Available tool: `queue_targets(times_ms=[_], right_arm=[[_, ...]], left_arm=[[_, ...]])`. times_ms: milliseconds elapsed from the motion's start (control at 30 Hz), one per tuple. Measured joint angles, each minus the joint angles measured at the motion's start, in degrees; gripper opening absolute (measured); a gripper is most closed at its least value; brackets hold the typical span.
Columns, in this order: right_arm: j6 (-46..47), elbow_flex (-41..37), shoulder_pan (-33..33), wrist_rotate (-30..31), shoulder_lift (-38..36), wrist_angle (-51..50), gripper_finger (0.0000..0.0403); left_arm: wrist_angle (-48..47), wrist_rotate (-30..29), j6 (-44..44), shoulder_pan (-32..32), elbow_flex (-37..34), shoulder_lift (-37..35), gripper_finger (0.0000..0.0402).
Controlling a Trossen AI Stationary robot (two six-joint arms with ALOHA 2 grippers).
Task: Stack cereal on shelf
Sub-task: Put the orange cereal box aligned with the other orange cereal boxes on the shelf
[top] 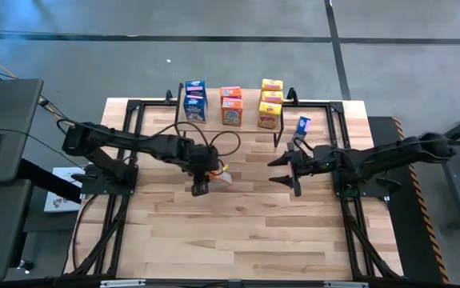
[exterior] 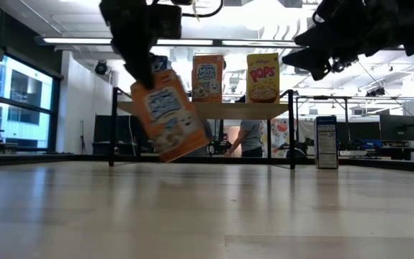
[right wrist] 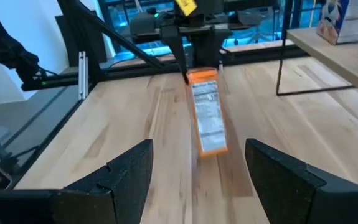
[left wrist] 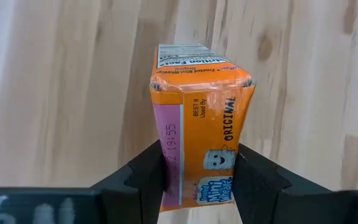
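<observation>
The left gripper (left wrist: 197, 177) grips an orange Frosted Mini-Wheats box (left wrist: 200, 121) between its two dark fingers (left wrist: 142, 177), which press flat on the box's opposite faces; the carton juts forward past the fingertips, its folded end flap nearest the wrist. In the low view this box (exterior: 169, 115) hangs tilted below the gripper (exterior: 140, 68), clear of the tabletop (exterior: 207, 208). From above, the left arm reaches from its base toward the middle of the table, elbow bent, with the gripper (top: 200, 182) pointing down and the box (top: 222, 176) just beside it. The shelf (exterior: 207, 109) stands beyond the gripper at the table's far edge, carrying a stack of blue boxes (top: 195, 101), a stack of orange boxes (top: 231, 106) and a stack of yellow Pops boxes (top: 270, 103). One more blue box (top: 303, 126) stands on the table just off the shelf's end, close behind the right gripper (top: 286, 170). That gripper hovers with its fingers (right wrist: 119, 171) spread wide and nothing between them, facing the held carton (right wrist: 208, 115) across a stretch of bare wood, its arm stretched in low from the table's right side.
</observation>
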Motion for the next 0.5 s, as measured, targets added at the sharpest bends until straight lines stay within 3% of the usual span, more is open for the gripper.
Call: queue_targets(times_ms=[300, 500], right_arm=[[1.71, -0.02, 1.49, 0.71, 8.74, 14.15, 0.0248], [4.75, 1.72, 1.47, 0.81, 13.85, 17.25, 0.0248]], left_arm=[[9.21, 0.02, 7.12, 0.79, 0.0, 0.0, 0.015], [12.32, 0.07, 9.45, 0.78, 0.0, 0.0, 0.015]])
